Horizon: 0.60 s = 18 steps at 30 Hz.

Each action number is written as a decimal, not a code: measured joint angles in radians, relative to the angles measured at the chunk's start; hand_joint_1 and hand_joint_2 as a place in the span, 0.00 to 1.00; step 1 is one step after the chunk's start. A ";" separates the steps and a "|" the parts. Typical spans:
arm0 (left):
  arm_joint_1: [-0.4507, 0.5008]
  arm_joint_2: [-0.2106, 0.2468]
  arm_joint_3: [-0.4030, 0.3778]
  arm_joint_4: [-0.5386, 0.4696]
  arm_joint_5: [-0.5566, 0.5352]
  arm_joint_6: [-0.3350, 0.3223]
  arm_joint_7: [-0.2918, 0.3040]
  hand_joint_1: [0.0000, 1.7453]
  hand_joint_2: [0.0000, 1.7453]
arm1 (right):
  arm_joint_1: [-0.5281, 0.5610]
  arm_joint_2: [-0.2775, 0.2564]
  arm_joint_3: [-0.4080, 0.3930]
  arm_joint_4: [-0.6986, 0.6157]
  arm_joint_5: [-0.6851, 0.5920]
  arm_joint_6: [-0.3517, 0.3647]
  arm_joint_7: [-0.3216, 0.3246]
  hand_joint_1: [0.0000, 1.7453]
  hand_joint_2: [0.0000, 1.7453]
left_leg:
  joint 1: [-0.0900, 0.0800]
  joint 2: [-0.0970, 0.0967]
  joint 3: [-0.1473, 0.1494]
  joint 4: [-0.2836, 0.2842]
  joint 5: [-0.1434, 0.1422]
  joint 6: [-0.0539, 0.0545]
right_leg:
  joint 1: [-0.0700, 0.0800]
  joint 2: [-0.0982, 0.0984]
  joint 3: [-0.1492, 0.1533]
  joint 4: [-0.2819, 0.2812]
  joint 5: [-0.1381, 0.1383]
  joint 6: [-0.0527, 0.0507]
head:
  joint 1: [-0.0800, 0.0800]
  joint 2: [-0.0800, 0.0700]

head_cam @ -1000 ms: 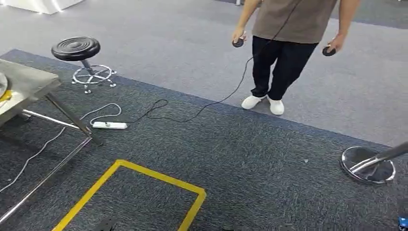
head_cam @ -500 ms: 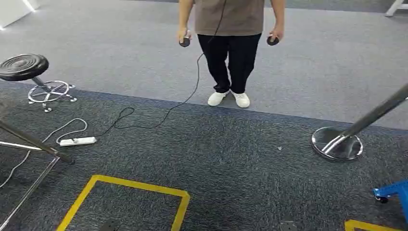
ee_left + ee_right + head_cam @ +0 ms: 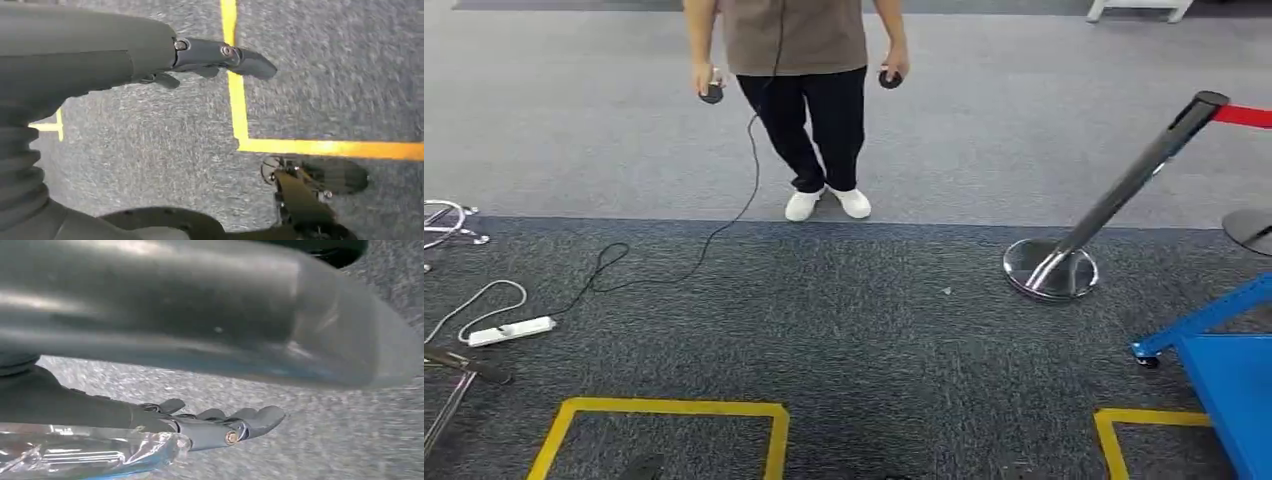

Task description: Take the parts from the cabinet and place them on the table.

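Observation:
My right hand (image 3: 215,427) hangs over the grey carpet with its fingers stretched out and nothing in it, and a clear plastic bag (image 3: 85,452) is in front of it in the view. My left hand (image 3: 210,55) hangs with fingers extended and nothing in it, above a yellow tape line (image 3: 240,100) on the floor. A blue cabinet frame on castors (image 3: 1224,360) enters the head view at the right edge.
A person (image 3: 799,60) stands ahead holding two dark controllers, one trailing a cable (image 3: 714,235). A tilted chrome stanchion (image 3: 1114,195) with a red rope stands at right. A power strip (image 3: 511,330) and a table leg (image 3: 454,375) lie at left. Yellow floor boxes (image 3: 664,408) are near my feet.
The whole view has swung to the right: the steel table and stool have slid out at the left, and the stanchion and blue frame have come further in at the right.

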 joint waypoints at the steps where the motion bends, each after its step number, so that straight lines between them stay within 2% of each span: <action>1: 0.000 -0.001 0.000 0.000 0.000 0.000 0.000 0.00 1.00 | 0.000 0.000 0.000 0.000 0.000 0.000 0.000 0.00 0.00 | 0.002 0.013 0.007 0.000 -0.005 -0.006 | -0.002 -0.013 0.054 -0.097 0.043 0.003 | 0.000 0.000; 2: 0.000 -0.001 0.000 0.000 0.000 0.000 0.000 0.00 1.00 | -0.002 0.000 0.000 0.000 0.000 0.000 0.000 0.00 0.00 | 0.004 0.025 0.015 0.001 -0.012 -0.012 | -0.004 -0.048 0.115 -0.200 0.079 0.007 | 0.000 0.000; 3: 0.000 0.003 0.000 0.000 0.000 0.000 0.000 0.00 1.00 | -0.005 0.001 0.000 0.000 0.000 0.000 0.000 0.00 0.00 | -0.006 0.032 0.016 0.003 -0.019 -0.021 | 0.004 -0.074 0.133 -0.221 0.065 0.003 | 0.001 0.000; 4: -0.001 0.003 0.000 0.000 0.000 0.000 0.000 0.00 1.00 | -0.007 0.003 0.000 0.000 0.000 0.000 0.000 0.00 0.00 | -0.005 0.037 0.020 0.007 -0.024 -0.026 | 0.001 -0.058 0.132 -0.228 0.072 -0.016 | -0.003 0.000; 7: -0.006 0.003 0.000 0.000 0.000 0.000 0.000 0.00 1.00 | -0.004 0.003 0.000 0.000 0.001 0.000 0.000 0.00 0.00 | -0.001 0.060 0.028 -0.004 -0.021 -0.039 | 0.007 -0.028 0.121 -0.227 0.070 -0.040 | -0.005 0.000; 8: -0.007 0.003 0.000 0.000 0.000 0.000 0.000 0.00 1.00 | -0.003 0.003 -0.001 0.000 0.001 0.000 0.000 0.00 0.00 | 0.003 0.042 0.028 0.000 -0.031 -0.047 | 0.002 -0.016 0.124 -0.230 0.073 -0.046 | -0.006 0.000; 9: -0.008 0.003 0.000 0.000 0.000 0.000 -0.001 0.00 1.00 | -0.003 0.003 -0.001 0.000 0.002 -0.002 -0.003 0.00 0.00 | 0.004 -0.008 0.015 0.033 -0.058 -0.047 | 0.001 -0.007 0.124 -0.230 0.073 -0.051 | -0.009 0.000; 10: -0.006 0.002 0.000 0.000 0.000 0.000 -0.001 0.00 1.00 | -0.006 0.003 -0.001 0.000 0.002 -0.005 -0.005 0.00 0.00 | 0.003 -0.033 -0.017 0.101 -0.098 -0.046 | 0.001 0.003 0.123 -0.231 0.074 -0.056 | -0.010 0.000; 12: -0.002 0.001 -0.001 0.000 0.000 0.000 -0.001 0.00 1.00 | -0.009 0.003 -0.001 0.000 0.003 -0.006 -0.008 0.00 0.00 | 0.001 -0.048 -0.106 0.276 -0.169 -0.044 | 0.005 0.030 0.123 -0.231 0.073 -0.062 | -0.011 0.000; 13: 0.000 0.000 0.000 0.000 0.000 0.000 -0.001 0.00 1.00 | -0.008 0.003 -0.001 0.000 0.004 -0.007 -0.008 0.00 0.00 | 0.000 -0.049 -0.139 0.328 -0.174 -0.041 | 0.006 0.045 0.123 -0.231 0.073 -0.062 | -0.011 0.000; 14: 0.001 0.000 -0.001 0.000 0.000 0.000 -0.001 0.00 1.00 | -0.007 0.002 -0.002 0.000 0.005 -0.008 -0.008 0.00 0.00 | -0.001 -0.051 -0.146 0.326 -0.154 -0.037 | 0.007 0.060 0.124 -0.231 0.074 -0.062 | -0.011 0.000; 15: 0.000 0.000 -0.001 0.000 0.000 0.000 -0.001 0.00 1.00 | -0.006 0.002 -0.002 0.000 0.005 -0.009 -0.008 0.00 0.00 | -0.002 -0.054 -0.132 0.281 -0.109 -0.031 | 0.007 0.077 0.125 -0.231 0.074 -0.061 | -0.011 0.000; 16: -0.001 0.000 -0.001 0.000 0.000 0.000 -0.001 0.00 1.00 | -0.006 0.002 -0.003 0.000 0.005 -0.009 -0.008 0.00 0.00 | -0.002 -0.062 -0.103 0.209 -0.059 -0.027 | 0.006 0.093 0.126 -0.231 0.075 -0.059 | -0.011 0.000; 17: -0.001 0.000 -0.001 0.000 0.000 0.000 -0.001 0.00 1.00 | -0.007 0.003 -0.003 0.000 0.005 -0.009 -0.008 0.00 0.00 | -0.002 -0.084 -0.065 0.125 -0.014 -0.023 | 0.005 0.107 0.127 -0.231 0.077 -0.057 | -0.011 0.000; 18: -0.001 0.001 -0.001 0.000 0.000 0.000 -0.001 0.00 1.00 | -0.007 0.003 -0.003 0.000 0.005 -0.009 -0.009 0.00 0.00 | 0.000 -0.137 -0.035 0.058 0.011 -0.020 | 0.001 0.118 0.125 -0.231 0.079 -0.053 | -0.011 0.000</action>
